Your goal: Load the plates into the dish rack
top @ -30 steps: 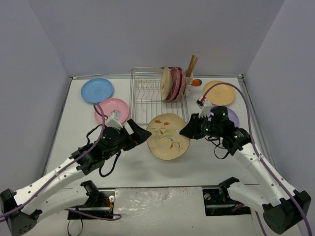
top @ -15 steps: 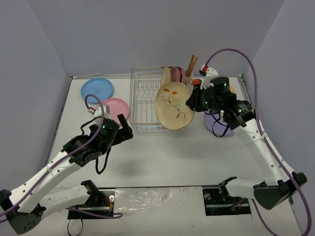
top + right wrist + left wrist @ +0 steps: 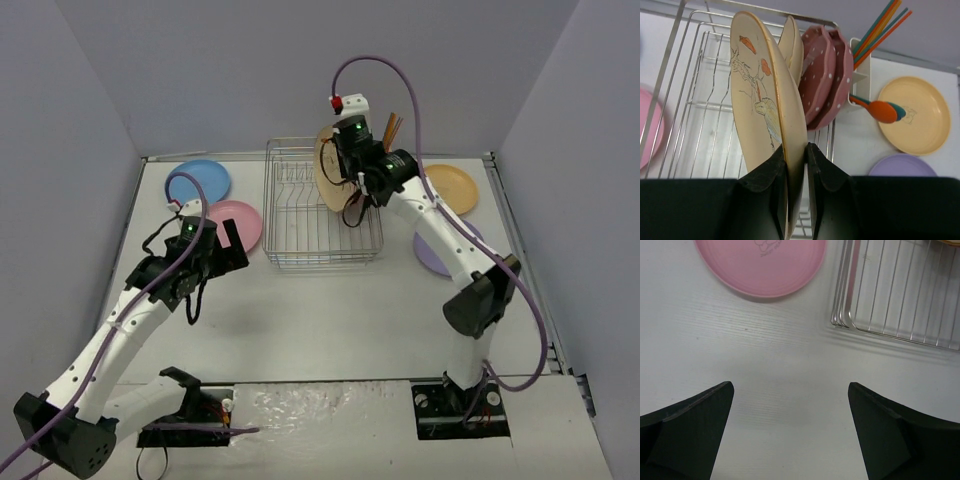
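Right wrist view shows the right gripper (image 3: 796,150) clamped on the rim of a leaf plate (image 3: 757,100), one finger on each face. The plate is held on edge, which suits the rack (image 3: 320,266): its dividers take plates standing, not flat. The plate's face runs roughly parallel to the second leaf plate (image 3: 792,42) and the two dotted plates (image 3: 822,75) already standing at the cup (image 3: 860,65) end, so it looks aimed at the next free slot beside them. A rim grip also leaves the plate's far edge free to enter between the wires. Whether that edge is seated yet I cannot tell; the arm hides it from above.

Loading fills from the cup end outward, leaving the open slots on the side nearer the left arm.

The left gripper (image 3: 790,385) hangs over the table (image 3: 765,355) with its jaws wide apart and nothing between them. It sits between the pink plate (image 3: 760,265) and the rack's corner, probably lined up for that plate. The blue plate (image 3: 197,183), yellow plate (image 3: 915,115) and lavender plate (image 3: 902,167) lie flat on the table, not yet loaded.
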Controlling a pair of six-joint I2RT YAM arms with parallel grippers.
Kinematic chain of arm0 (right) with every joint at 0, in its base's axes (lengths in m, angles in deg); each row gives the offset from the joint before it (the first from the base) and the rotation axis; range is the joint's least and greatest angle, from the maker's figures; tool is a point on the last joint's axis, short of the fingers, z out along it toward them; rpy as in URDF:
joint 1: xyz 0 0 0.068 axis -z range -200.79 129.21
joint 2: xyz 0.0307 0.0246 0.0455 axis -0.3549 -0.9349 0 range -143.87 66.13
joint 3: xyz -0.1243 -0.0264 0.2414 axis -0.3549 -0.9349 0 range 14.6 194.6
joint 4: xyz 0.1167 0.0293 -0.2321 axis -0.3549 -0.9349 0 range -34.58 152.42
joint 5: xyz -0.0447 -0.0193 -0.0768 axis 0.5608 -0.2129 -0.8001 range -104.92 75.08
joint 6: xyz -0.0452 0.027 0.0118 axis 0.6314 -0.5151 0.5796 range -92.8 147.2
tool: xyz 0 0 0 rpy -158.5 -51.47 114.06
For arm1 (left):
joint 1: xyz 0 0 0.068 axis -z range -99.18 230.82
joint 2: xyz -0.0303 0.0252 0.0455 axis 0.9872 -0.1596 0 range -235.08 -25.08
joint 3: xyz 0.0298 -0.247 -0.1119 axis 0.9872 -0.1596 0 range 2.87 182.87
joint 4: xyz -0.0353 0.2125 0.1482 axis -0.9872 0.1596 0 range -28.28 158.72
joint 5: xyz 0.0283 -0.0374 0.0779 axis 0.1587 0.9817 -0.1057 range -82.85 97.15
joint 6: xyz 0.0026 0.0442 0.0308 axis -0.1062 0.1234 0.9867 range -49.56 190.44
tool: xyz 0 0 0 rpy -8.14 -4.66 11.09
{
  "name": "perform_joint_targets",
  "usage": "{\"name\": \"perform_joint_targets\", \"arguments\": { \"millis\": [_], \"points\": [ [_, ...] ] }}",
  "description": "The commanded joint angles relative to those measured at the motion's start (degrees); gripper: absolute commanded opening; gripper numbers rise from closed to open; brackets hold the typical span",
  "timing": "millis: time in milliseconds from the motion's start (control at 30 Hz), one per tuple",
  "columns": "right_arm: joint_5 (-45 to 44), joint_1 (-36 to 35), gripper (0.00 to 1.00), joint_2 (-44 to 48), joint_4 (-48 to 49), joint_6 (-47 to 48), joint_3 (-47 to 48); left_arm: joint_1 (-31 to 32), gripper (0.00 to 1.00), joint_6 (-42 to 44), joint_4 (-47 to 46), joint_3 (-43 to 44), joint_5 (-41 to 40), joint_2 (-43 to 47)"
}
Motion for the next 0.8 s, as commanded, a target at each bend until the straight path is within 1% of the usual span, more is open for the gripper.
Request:
{"name": "perform_joint_targets", "arguments": {
  "millis": [0,100,200,433,600,767],
  "points": [
    [-20.2,-4.3,0.00,-5.0,12.8,3.6,12.2,-5.5,0.97,5.7,-2.6,1.1,3.6,-0.3],
    [-27.0,-6.5,0.00,-11.1,15.1,5.0,17.7,-7.3,0.97,7.0,-2.2,0.1,3.6,0.0],
    [-33.2,-7.6,0.00,-15.3,18.4,6.6,20.6,-7.9,0.97,8.0,-2.0,-1.4,2.6,0.5],
    [-42.4,-7.7,0.00,-21.1,29.0,14.2,20.8,-8.6,0.97,9.1,-3.0,-5.6,0.3,1.6],
    [-44.5,-7.4,0.00,-22.9,36.1,18.5,19.4,-8.7,0.97,8.8,-3.6,-6.9,0.1,1.5],
    [-44.1,-6.6,0.00,-25.5,37.2,18.6,19.1,-8.7,0.97,9.0,-4.0,-7.2,-0.1,1.2]
  ]
}}
